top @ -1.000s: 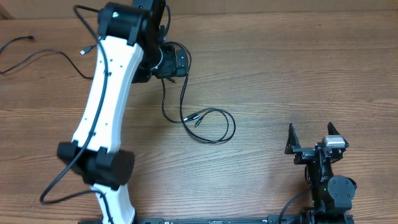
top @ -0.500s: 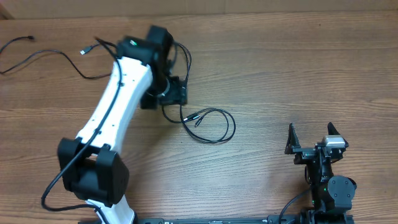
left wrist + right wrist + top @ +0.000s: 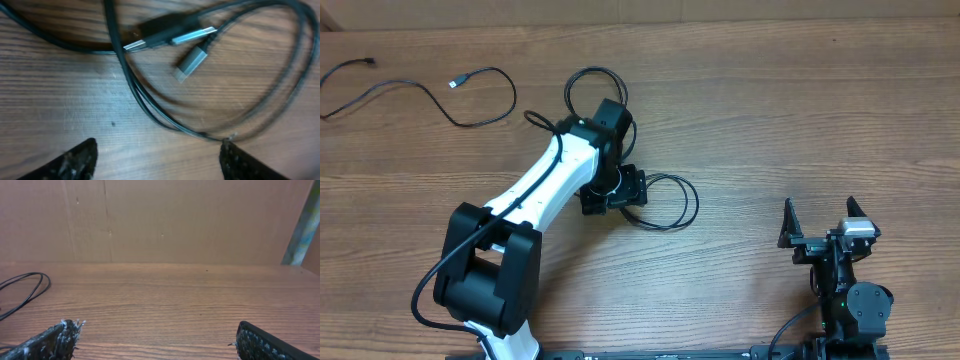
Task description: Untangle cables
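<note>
Thin black cables [image 3: 672, 207] lie looped at mid-table, with another loop [image 3: 588, 84] just behind my left arm. My left gripper [image 3: 620, 190] hovers low over the near part of this tangle and is open. In the left wrist view its fingers [image 3: 75, 160] straddle bare wood, and the right fingertip sits at the edge of a cable strand [image 3: 150, 107]. Just ahead lie overlapping plugs [image 3: 170, 32] and a grey plug [image 3: 192, 62]. A separate cable [image 3: 420, 95] lies at the far left. My right gripper [image 3: 820, 225] is parked open at the near right, holding nothing.
The right wrist view shows wood, a cardboard wall [image 3: 160, 220] behind the table, and a cable loop [image 3: 25, 287] at the left. Thick black cables [image 3: 430, 290] hang by the left arm's base.
My left arm has swung from the far side of the table toward me and to the right, coming down over the tangle's plugs. The far loop is now uncovered. The right arm has not moved.
</note>
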Controlling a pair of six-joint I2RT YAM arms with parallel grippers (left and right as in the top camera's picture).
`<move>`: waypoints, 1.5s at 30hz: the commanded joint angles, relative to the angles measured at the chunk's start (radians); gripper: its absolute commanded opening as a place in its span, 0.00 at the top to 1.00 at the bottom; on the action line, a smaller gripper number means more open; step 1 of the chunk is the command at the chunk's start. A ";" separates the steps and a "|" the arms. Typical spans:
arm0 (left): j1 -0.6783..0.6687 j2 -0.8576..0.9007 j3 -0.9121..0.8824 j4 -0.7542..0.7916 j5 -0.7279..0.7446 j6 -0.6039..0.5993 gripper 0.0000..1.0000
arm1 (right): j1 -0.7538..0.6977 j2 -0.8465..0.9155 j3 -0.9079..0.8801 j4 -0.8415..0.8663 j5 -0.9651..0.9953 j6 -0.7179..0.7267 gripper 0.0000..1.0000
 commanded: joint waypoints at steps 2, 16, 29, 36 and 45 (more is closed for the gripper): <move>-0.015 0.009 -0.097 0.095 -0.079 -0.109 0.34 | -0.001 -0.009 -0.010 0.006 -0.002 0.005 0.00; -0.015 0.009 -0.146 0.220 -0.143 -0.109 0.68 | -0.001 -0.009 -0.010 0.006 -0.002 0.005 0.00; -0.015 0.009 -0.157 0.226 -0.165 -0.109 0.72 | -0.001 -0.009 -0.010 0.006 -0.002 0.005 0.00; -0.015 0.009 -0.168 0.241 -0.178 -0.109 0.96 | -0.001 -0.009 -0.010 0.006 -0.002 0.005 0.00; -0.013 0.003 -0.021 0.091 -0.177 -0.085 0.96 | -0.001 -0.009 -0.010 0.006 -0.002 0.005 0.00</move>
